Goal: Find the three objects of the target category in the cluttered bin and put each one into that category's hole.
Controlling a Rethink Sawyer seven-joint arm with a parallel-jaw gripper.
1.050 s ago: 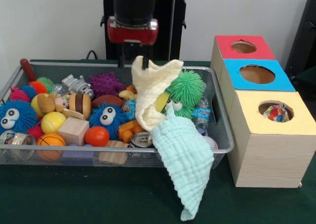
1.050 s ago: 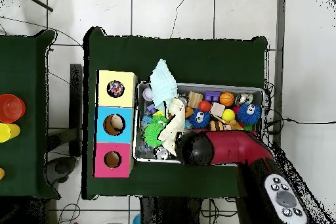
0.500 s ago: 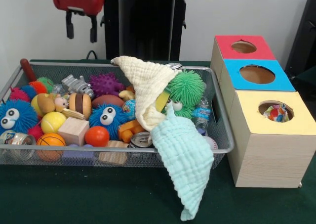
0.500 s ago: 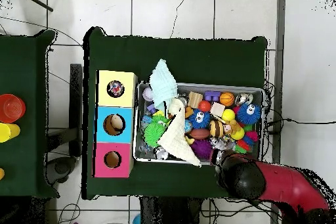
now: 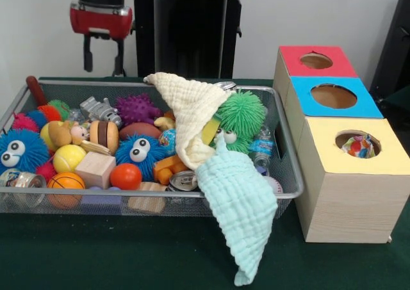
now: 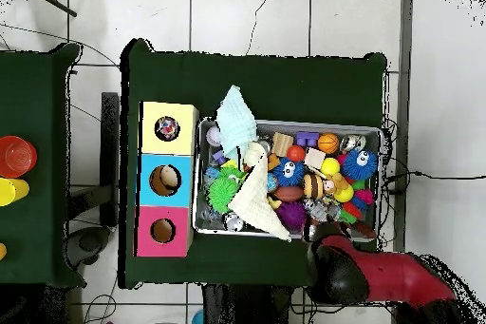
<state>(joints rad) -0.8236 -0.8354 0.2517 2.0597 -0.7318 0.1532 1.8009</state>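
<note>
Hanging above the far left part of the bin, the gripper has its two dark fingers spread apart with nothing between them; it touches none of the toys. In the overhead view the red arm reaches in from below, its black head at the bin's edge.

A cream cloth lies draped over the toys in the bin's middle, one corner resting on the far rim. A pale blue cloth touches its lower end and hangs over the near rim onto the green table. A green spiky ball sits just beside the cream cloth.

Left of the cloths lie blue fuzzy balls with eyes, a purple spiky ball, a wooden block, an orange ball and a can.

Beside the bin stand three boxes with holes: red, blue and yellow. The yellow hole shows something multicoloured inside.
</note>
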